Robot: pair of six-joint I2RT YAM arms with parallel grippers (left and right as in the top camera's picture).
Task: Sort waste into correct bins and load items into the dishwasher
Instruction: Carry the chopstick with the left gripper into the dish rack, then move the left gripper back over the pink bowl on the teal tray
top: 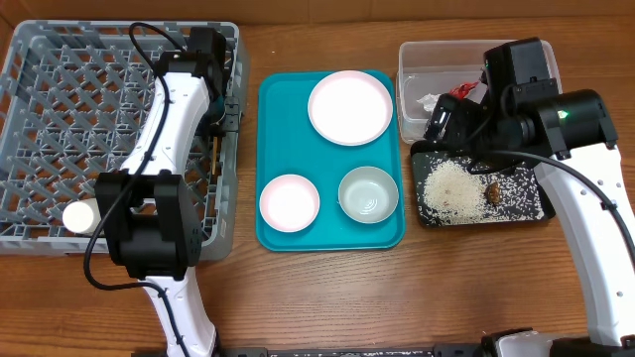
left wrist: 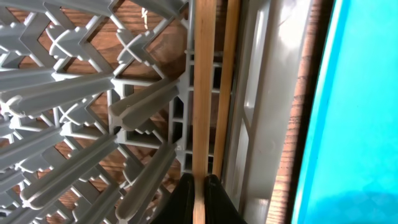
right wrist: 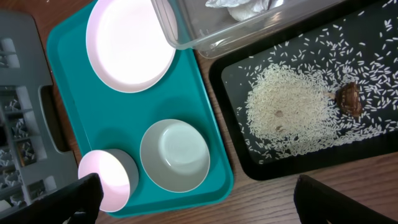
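Observation:
My left gripper (top: pixel 223 117) is at the right inner wall of the grey dish rack (top: pixel 60 59), shut on one wooden chopstick (left wrist: pixel 204 93). The second chopstick (left wrist: pixel 227 93) lies beside it against the rack wall. A white cup (top: pixel 77 216) lies in the rack's front left. My right gripper (top: pixel 446 124) is open and empty, high above the black tray (top: pixel 526 210), which holds rice (right wrist: pixel 289 106) and a brown lump (right wrist: pixel 349 96). The clear tub (top: pixel 417 59) holds white paper (right wrist: pixel 242 6). The plate (top: pixel 349 107), pink bowl (top: pixel 289 201) and green bowl (top: pixel 368 193) sit apart.
The plate and both bowls rest on a flat teal tray (top: pixel 327 233) between the rack and the bins. The clear tub stands just behind the black tray. A bit of red (top: pixel 464 91) shows at the tub's edge by my right arm. Bare wooden table lies in front.

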